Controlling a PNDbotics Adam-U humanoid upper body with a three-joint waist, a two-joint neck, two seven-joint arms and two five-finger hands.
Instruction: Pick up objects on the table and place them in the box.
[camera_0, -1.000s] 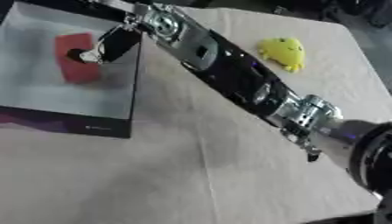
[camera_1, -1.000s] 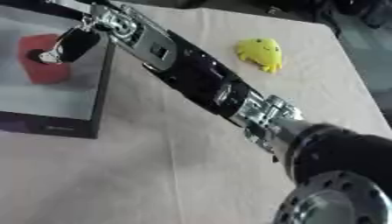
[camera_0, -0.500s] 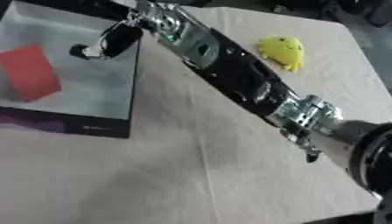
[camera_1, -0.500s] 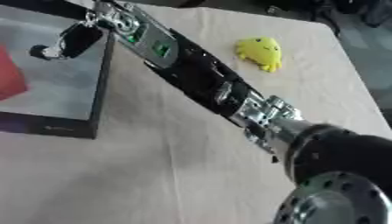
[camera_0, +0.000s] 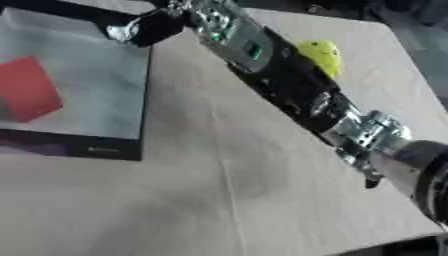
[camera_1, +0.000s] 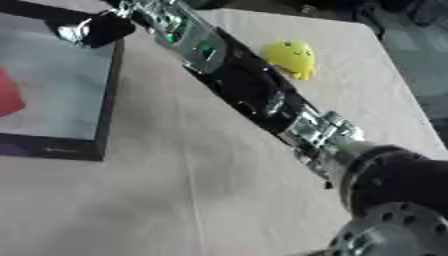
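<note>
A red block (camera_0: 28, 95) lies inside the box (camera_0: 105, 90) at the left of the frame, resting on its pale floor near the left edge. The right arm (camera_0: 289, 85) runs diagonally from the lower right up to the top, and its hand (camera_0: 144, 27) sits at the upper left, over the box's far right corner. The hand is open and seems to hold nothing, though it is blurred. A yellow toy (camera_1: 293, 57) lies on the surface (camera_0: 227, 190) at the upper right, just beside the arm and well apart from the box.
</note>
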